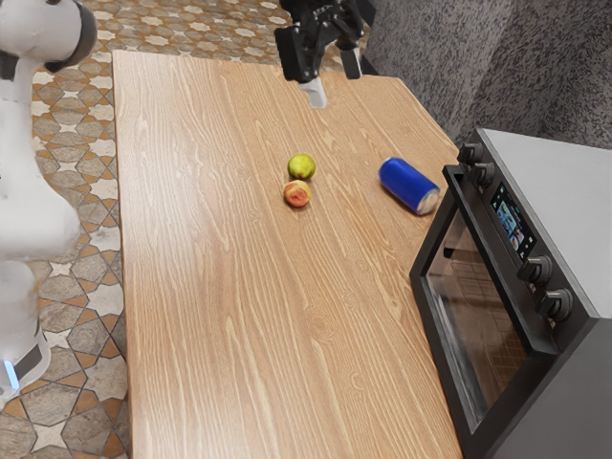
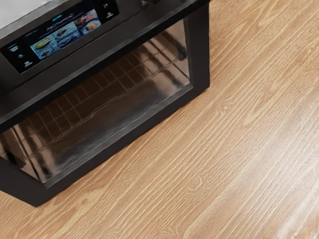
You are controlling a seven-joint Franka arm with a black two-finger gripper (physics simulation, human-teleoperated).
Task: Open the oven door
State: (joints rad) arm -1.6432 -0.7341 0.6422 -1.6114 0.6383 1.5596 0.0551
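The oven door [image 1: 473, 330] is at the right of the exterior view, facing the table's middle; it looks shut, with the handle [image 1: 499, 263] running slantwise along its upper edge; above that sit a lit display [image 1: 513, 222] and dark knobs [image 1: 537, 270], two towards the oven's far end and two towards its near end; the oven [image 1: 564, 215] itself fills the right edge, its pale top towards the upper right. The gripper [image 1: 333, 78] hangs at the top of the frame, a little right of centre, well apart from the door; its two fingers stand apart with nothing between them.

A blue can [image 1: 407, 185] lies on its side right of centre, in the upper half, near the oven's far front corner; in the frame it lies between the gripper and the handle's far end, the thing most nearly in the way; its pale end points to the lower right. A green fruit [image 1: 301, 166] and a reddish-yellow fruit [image 1: 296, 194] sit close together near the centre, farther out from the door; the wooden table [image 1: 220, 316] runs under them all. The white arm base [image 1: 21, 330] stands at the left edge, on patterned floor tiles [image 1: 62, 359]; in the wrist view a wire rack [image 2: 75, 107] shows through the door's glass.
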